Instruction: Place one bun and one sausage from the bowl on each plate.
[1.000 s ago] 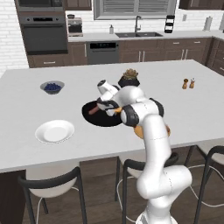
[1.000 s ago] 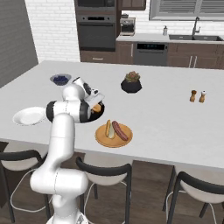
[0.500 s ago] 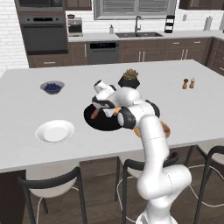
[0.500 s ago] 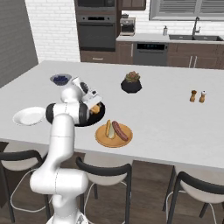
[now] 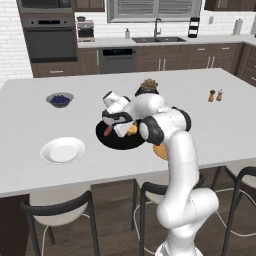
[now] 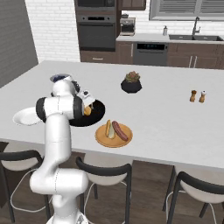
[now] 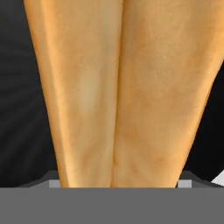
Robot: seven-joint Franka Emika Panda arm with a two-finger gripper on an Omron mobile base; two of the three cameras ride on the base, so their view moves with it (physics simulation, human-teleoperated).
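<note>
The gripper (image 5: 122, 128) is above the black bowl (image 5: 112, 143). In the hand view a golden bun (image 7: 122, 92) is seen running lengthwise between the two finger tips (image 7: 54, 184), one at each side of it. The jaws are set wide and straddle the bun; whether they are clamped on it cannot be told.

The bowl is taken as the landmark. In the left base view a reddish sausage (image 5: 107, 131) is seen inside the bowl, just beside the gripper, and the white plate (image 5: 62, 150) is seen on the surface near the bowl, toward the near edge.

In the right base view the tan-orange plate (image 6: 114, 138) is shown just beside the bowl, carrying one bun and one sausage side by side. In the left base view that plate is largely hidden behind the arm.

The small grey bowl of blueberries (image 5: 60, 100) and the dark pot with a plant (image 6: 131, 83) stand beyond the bowl, well apart from it.
</note>
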